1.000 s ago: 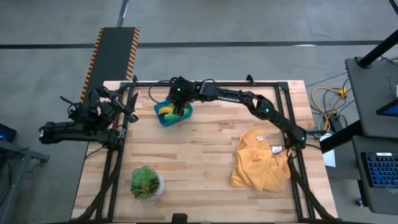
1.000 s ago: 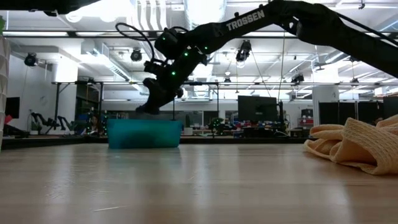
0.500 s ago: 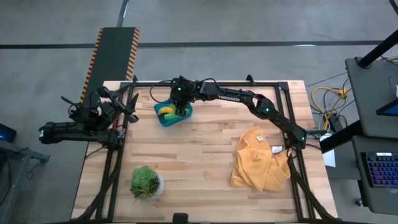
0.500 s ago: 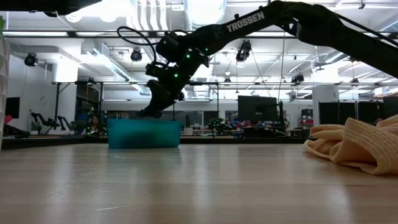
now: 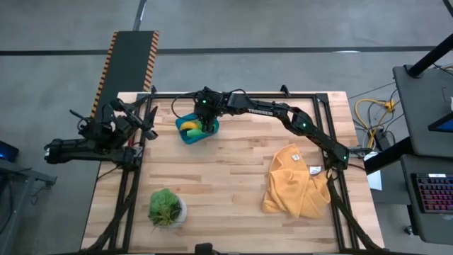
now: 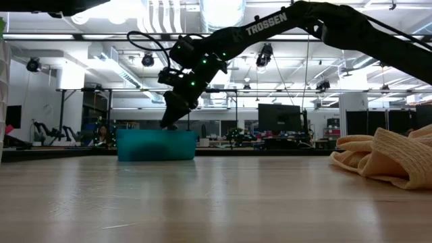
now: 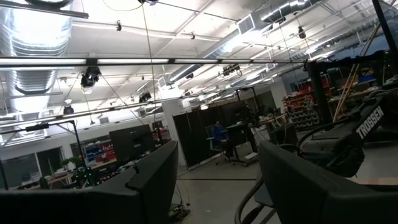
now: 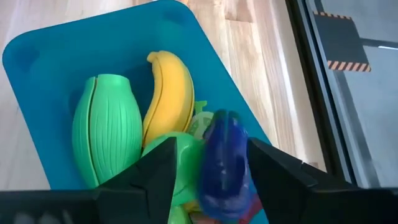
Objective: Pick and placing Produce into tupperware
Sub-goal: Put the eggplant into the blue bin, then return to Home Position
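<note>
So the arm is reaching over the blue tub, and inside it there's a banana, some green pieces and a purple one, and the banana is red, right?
Not quite: the banana is yellow, as the right wrist view shows. The rest holds: the right gripper hangs over the blue tub, which holds green pieces and a purple eggplant.

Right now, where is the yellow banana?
The yellow banana lies inside the teal tub at the table's far left-centre in the high view, beside a ribbed green piece, under the right gripper.
</note>
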Robot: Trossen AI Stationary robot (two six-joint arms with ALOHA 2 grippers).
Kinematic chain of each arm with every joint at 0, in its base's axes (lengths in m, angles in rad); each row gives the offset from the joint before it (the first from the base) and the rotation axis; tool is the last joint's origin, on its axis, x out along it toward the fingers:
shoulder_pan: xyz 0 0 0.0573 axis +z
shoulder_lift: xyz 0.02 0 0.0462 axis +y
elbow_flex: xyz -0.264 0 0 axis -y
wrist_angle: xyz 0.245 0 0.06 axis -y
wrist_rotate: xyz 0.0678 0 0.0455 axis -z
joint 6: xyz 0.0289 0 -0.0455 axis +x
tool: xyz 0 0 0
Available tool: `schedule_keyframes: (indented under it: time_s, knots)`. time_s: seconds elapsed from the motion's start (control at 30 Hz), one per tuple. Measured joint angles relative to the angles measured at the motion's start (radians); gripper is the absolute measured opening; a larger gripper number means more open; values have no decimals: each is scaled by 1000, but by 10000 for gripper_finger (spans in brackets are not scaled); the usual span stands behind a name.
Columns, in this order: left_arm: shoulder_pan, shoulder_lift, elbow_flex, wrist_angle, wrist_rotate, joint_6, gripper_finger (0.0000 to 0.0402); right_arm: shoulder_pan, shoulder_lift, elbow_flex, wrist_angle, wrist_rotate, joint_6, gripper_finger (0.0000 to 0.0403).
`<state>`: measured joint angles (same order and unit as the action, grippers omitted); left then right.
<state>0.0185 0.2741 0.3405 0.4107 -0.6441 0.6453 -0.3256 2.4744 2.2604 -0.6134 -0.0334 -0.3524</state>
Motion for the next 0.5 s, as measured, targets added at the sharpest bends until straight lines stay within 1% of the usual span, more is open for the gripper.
schedule_keyframes:
  time_s: [0.2,0.37,0.43,0.5]
  knots:
    - [0,0,0,0,0,0,209,0,0,1,29,0,-19,208]
    - [0,0,0,0,0,5,209,-1,1,49,86,-8,-37,211]
    - [0,0,3,0,0,24,209,-10,-2,77,88,-42,-54,209]
    - [0,-2,3,1,0,24,209,-30,-14,91,104,-131,-35,204]
